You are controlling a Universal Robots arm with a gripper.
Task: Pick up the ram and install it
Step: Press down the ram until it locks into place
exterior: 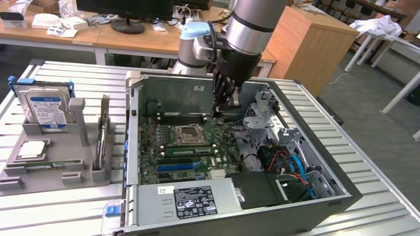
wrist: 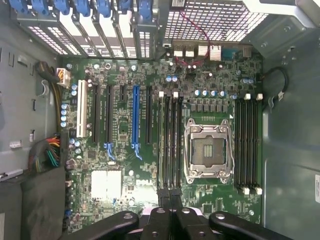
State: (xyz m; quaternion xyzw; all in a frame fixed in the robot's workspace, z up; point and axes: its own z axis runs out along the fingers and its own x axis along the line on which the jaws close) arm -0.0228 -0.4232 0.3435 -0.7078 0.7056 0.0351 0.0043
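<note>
The ram [exterior: 187,150] stands on edge in a slot of the motherboard [exterior: 151,147], just beside the CPU socket [exterior: 188,132], on the side toward the blue slot [exterior: 176,167]. The gripper [exterior: 219,112] hangs inside the open case [exterior: 170,91] above the board, apart from the ram, its claw pressed together on nothing. From the wrist, its fingertips [wrist: 163,197] hover over one end of the slots beside the socket. On the exterior view's left, a grey tray [exterior: 66,172] holds a hard drive [exterior: 45,105].
</note>
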